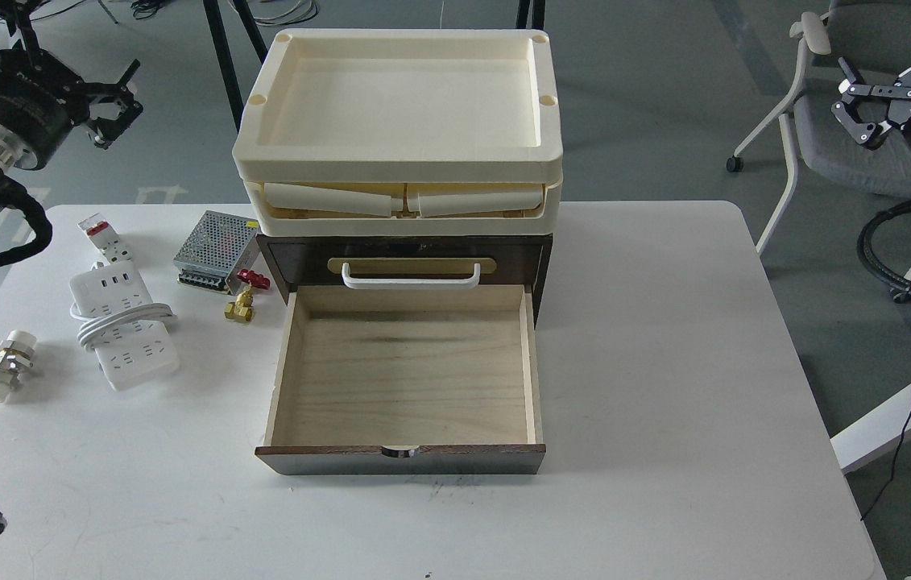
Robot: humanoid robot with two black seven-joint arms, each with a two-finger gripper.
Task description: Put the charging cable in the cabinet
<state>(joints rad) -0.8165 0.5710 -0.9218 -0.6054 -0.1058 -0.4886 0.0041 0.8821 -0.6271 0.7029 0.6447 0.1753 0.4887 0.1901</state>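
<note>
The charging cable (pixel 123 326) lies on the surface, left of the cabinet's (pixel 403 266) open drawer (pixel 407 379). Judged rigid, moderately light, smooth; best gripped across the cord-wrapped middle. Left hand (pixel 113 109) and right hand (pixel 858 113) hang empty, fingers parted.

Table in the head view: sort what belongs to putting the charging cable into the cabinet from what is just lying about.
Belongs to the job:
- charging cable, on the table left of the drawer
- cabinet, its drawer pulled open

Lying about:
- small circuit breaker
- metal mesh power supply
- brass valve with red handle
- white and metal pipe fitting
- cream trays on the cabinet
</note>
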